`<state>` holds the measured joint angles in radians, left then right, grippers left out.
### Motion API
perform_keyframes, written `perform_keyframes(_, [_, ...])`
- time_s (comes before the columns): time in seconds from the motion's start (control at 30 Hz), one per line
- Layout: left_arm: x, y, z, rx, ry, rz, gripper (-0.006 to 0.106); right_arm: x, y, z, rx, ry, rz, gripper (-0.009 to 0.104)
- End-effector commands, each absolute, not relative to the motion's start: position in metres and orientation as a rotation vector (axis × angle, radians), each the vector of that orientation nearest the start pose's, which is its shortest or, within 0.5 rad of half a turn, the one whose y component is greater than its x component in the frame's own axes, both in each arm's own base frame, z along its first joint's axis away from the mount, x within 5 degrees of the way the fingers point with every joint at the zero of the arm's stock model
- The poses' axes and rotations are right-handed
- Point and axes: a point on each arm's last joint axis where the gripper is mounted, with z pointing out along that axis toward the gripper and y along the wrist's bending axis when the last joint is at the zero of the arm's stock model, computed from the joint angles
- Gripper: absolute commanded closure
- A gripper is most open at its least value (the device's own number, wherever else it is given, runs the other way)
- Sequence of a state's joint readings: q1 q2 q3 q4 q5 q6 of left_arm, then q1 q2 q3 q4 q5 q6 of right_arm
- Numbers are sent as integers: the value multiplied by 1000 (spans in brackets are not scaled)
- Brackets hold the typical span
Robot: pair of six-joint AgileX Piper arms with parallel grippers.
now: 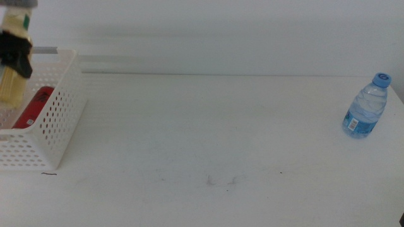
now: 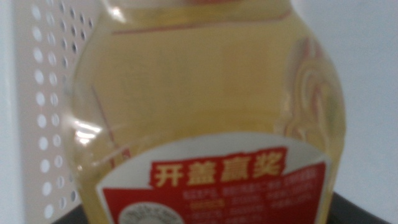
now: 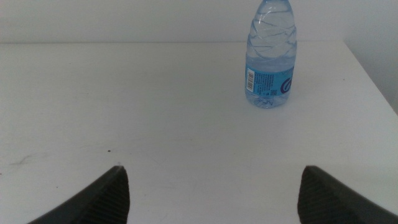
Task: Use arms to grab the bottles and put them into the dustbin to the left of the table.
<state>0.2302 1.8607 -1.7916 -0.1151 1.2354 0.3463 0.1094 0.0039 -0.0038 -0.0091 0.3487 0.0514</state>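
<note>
Juice bottle (image 1: 11,88) is hanging clamped in the left gripper (image 1: 16,53) over the basket (image 1: 60,120) for dropping beside the can (image 1: 35,106), while the right gripper (image 3: 211,193) is waiting, jaws apart, facing the water bottle (image 3: 271,56) standing on the table (image 1: 208,139).

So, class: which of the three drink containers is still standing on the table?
The clear water bottle, blue-capped. The yellow-liquid bottle hangs in the left gripper; the red can lies in the basket.

This looks like a robot test bench in a lab rather than a home. A wide, bare white tabletop (image 1: 208,132) with faint scuff marks meets a plain white wall (image 1: 227,31) at 12 o'clock. The items include staged props: a perforated white basket (image 1: 57,120) at 9 o'clock and a water bottle (image 1: 366,107) at 3 o'clock.
</note>
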Motion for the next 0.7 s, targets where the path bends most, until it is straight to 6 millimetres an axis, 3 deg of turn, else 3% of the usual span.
perform_keyframes(0.0, [399, 88, 317, 135, 2760, -41, 102, 53, 5, 183, -60, 1821, 84, 10])
perform_keyframes(0.2, [415, 92, 276, 179, 2848, -82, 99, 53, 5, 183, -60, 1821, 84, 10])
perform_keyframes(0.3, [419, 94, 263, 197, 2875, -91, 88, 53, 5, 183, -60, 1821, 84, 10])
perform_keyframes(0.47, [422, 94, 253, 225, 2894, -102, 43, 53, 5, 183, -60, 1821, 84, 10])
perform_keyframes(0.6, [422, 94, 258, 186, 2884, -98, 7, 53, 5, 183, -60, 1821, 84, 10])
perform_keyframes(0.67, [422, 91, 271, 128, 2847, -123, 7, 53, 5, 183, -60, 1821, 84, 10])
